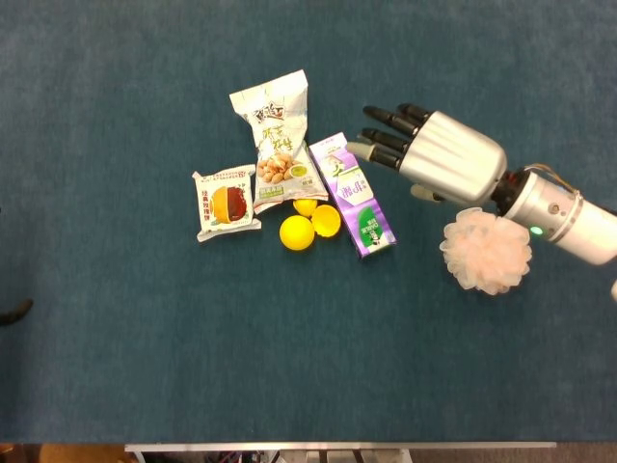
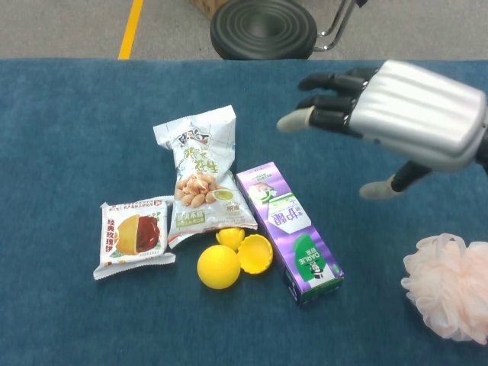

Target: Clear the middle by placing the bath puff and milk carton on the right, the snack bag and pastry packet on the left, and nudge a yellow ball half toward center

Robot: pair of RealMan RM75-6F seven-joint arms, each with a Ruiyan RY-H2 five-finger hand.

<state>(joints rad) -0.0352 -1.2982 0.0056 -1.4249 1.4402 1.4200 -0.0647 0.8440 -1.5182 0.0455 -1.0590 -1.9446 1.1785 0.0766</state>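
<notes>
The right robot hand point(image 1: 439, 159) hangs empty with fingers spread, above the surface point(image 1: 116, 367) just right of the milk carton point(image 1: 352, 195). The carton lies flat in the middle cluster, beside the yellow ball halves point(image 1: 310, 222). It looks stiff, smooth-sided and probably fairly weighty — best gripped across its long sides near mid-length. The bath puff point(image 1: 486, 251) rests at right. Left robot hand point(image 1: 14, 312): barely visible, posture unclear.

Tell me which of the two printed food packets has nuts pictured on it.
The taller white snack bag, lying behind the yellow halves, shows nuts. The smaller pastry packet to its left shows a round pastry instead.
</notes>
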